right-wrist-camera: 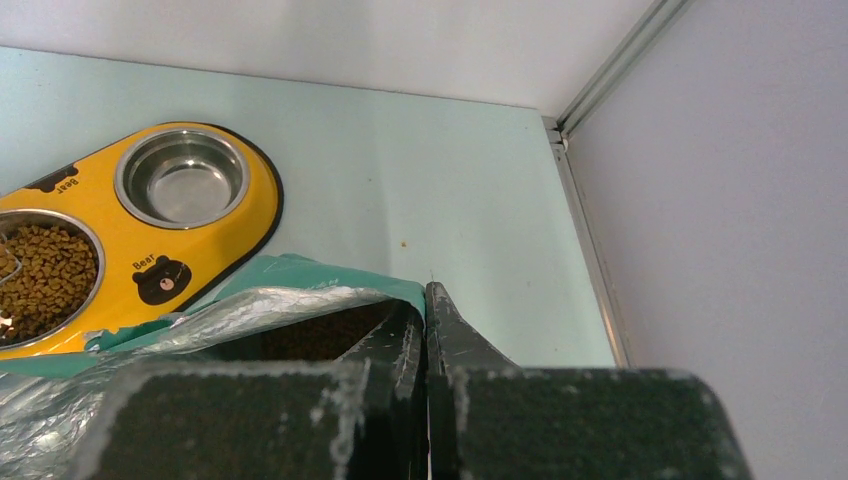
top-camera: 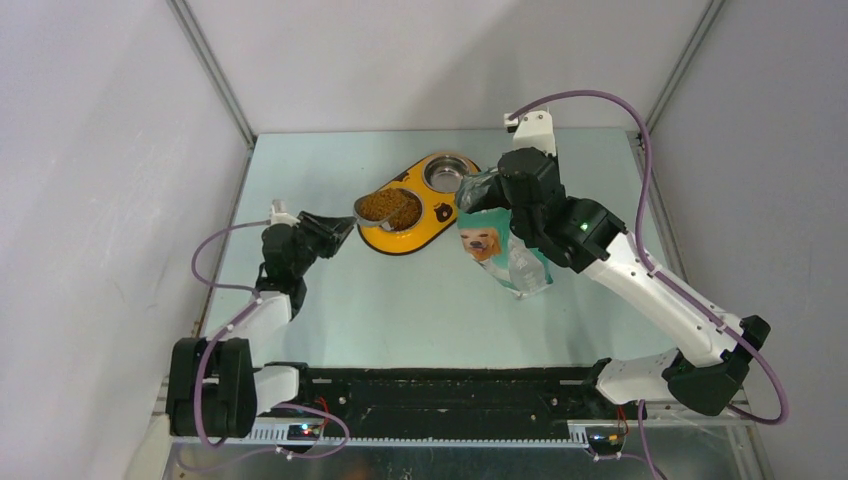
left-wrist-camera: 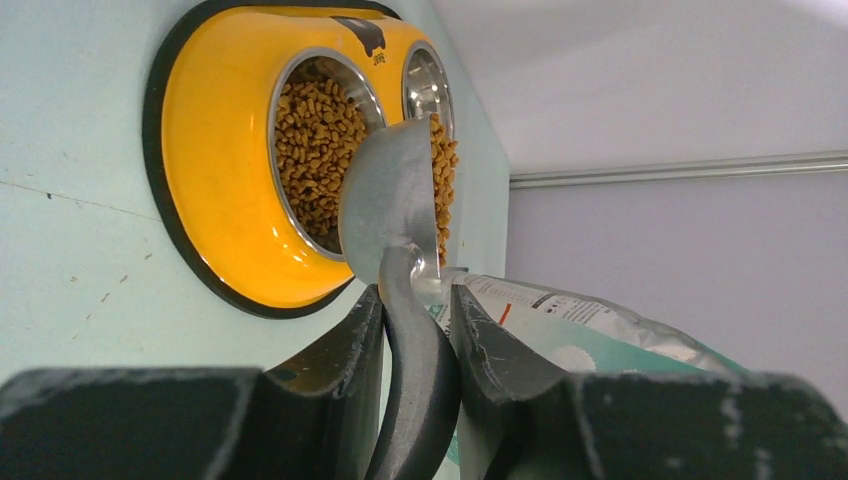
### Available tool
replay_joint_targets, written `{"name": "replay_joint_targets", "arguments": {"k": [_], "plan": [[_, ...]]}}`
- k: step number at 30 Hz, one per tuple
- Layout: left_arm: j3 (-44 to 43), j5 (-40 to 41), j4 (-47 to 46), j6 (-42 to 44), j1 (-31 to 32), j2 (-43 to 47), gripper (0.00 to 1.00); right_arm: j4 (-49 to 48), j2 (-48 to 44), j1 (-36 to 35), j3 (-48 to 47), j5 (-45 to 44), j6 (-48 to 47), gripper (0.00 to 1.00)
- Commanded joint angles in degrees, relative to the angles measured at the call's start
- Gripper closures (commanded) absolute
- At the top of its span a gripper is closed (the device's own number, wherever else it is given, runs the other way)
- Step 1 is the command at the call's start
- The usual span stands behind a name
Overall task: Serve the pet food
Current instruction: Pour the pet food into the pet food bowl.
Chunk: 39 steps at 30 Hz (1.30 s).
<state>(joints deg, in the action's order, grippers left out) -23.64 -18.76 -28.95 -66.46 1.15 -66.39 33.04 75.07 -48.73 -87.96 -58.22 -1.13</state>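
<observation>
The work surface is a pale green table [top-camera: 400, 310] enclosed by plain white walls, with a yellow two-bowl feeder [top-camera: 437, 212] at upper centre of the overhead view. Note that the left gripper [left-wrist-camera: 415, 300] is clamped on the dark handle [left-wrist-camera: 415, 400] of the metal scoop [left-wrist-camera: 390, 200]. Its jaws stand partly apart only because the handle fills the gap, and both inner faces touch it. The scoop is held about level by the filled bowl [top-camera: 405, 215], open side up, a pose that keeps its load from sliding over the lip. You will find the pet food [left-wrist-camera: 315, 140] in three places: some is in the filled bowl, some is heaped in the scoop, and some is in the bag. The second bowl [top-camera: 449, 173], toward the top of the frame, is bare steel. The right gripper [right-wrist-camera: 427, 300] is fully closed, pinching the rim of the bag [top-camera: 490, 245] just right of the feeder. This grip appears to hold the bag mouth up so the contents do not spill. Judge the pour from the scoop as not yet begun.
</observation>
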Motion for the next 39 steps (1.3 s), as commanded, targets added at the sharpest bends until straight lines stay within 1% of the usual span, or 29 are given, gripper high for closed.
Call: {"name": "replay_joint_targets", "arguments": {"k": [1,5,8,12,21,30,33,36,39], "plan": [[-1.37,-1.83,-7.36,2.0,-0.96,-1.23,1.0,-9.37,-5.06,0.3,-2.14,-7.19,-0.88,1.0],[-2.31,-2.22,-6.57,2.53,-0.97,-3.12,1.0,-9.35,-5.03,0.31,-1.95,-7.54,-0.76,1.0],[-4.21,-2.63,-3.6,3.72,-0.97,-4.53,1.0,-8.78,-5.04,0.35,-1.99,-7.77,-0.22,1.0],[-4.91,-2.17,-2.73,4.84,-0.97,-5.0,1.0,-6.52,-4.87,0.31,-2.22,-7.99,2.49,1.0],[-7.93,-1.72,2.06,6.85,-0.97,-6.53,1.0,-4.25,-5.83,0.35,-1.94,-8.37,5.25,1.0],[-10.87,-0.59,6.92,9.91,-0.65,-8.4,1.0,-3.31,-7.64,0.33,-1.17,-8.32,6.39,1.0],[-12.06,-1.34,7.48,10.1,-0.27,-9.68,1.0,-2.82,-7.97,0.31,-1.08,-8.42,6.43,1.0],[-13.94,-0.71,11.51,11.44,0.39,-10.32,1.0,-2.25,-8.19,0.29,-1.02,-8.94,6.49,1.0],[-16.45,2.12,15.42,13.23,2.19,-10.03,1.0,-1.43,-8.81,0.22,-0.74,-8.75,7.77,1.0]]}}
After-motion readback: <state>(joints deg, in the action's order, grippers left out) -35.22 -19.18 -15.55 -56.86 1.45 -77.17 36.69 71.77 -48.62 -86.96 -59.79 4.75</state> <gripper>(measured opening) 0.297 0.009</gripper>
